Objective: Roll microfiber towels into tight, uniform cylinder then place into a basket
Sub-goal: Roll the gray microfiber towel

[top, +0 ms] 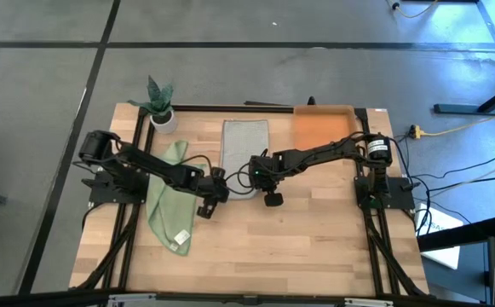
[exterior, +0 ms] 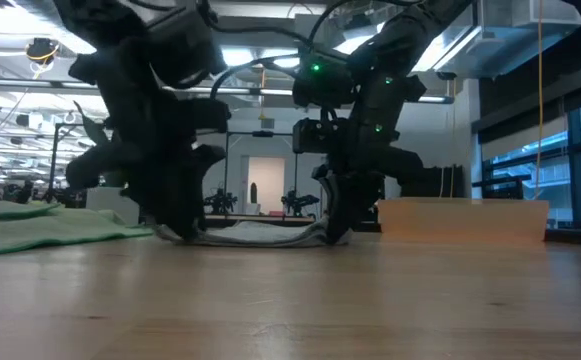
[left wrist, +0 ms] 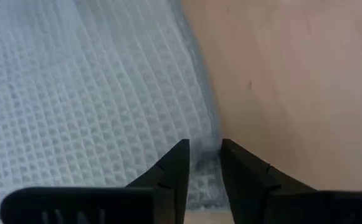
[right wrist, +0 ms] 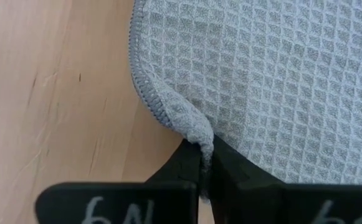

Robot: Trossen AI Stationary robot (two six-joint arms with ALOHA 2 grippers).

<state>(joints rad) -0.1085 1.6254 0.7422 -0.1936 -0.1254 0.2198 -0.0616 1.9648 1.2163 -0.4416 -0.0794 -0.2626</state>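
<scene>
The light grey towel lies flat on the table's far middle, its near edge by both grippers. My left gripper is down at its near left corner and my right gripper at its near right corner, the right one shut on the cloth, the left one still part open. In the low view the near edge sags between the two grippers. The light green towel lies loose at the left, under my left arm. The orange basket stands at the far right. My left gripper has the grey towel's edge near its corner between its two fingers, which point down at the table. The rest of the towel lies flat on the wood. My right gripper pinches the grey towel's hemmed corner between its two fingers, from above. The corner is puckered up into a small peak at the fingers. The rest of the towel lies flat.
A small white plant pot stands at the far left corner. Bare wood fills the table's near half. The basket also shows in the low view, at the right behind my right arm.
</scene>
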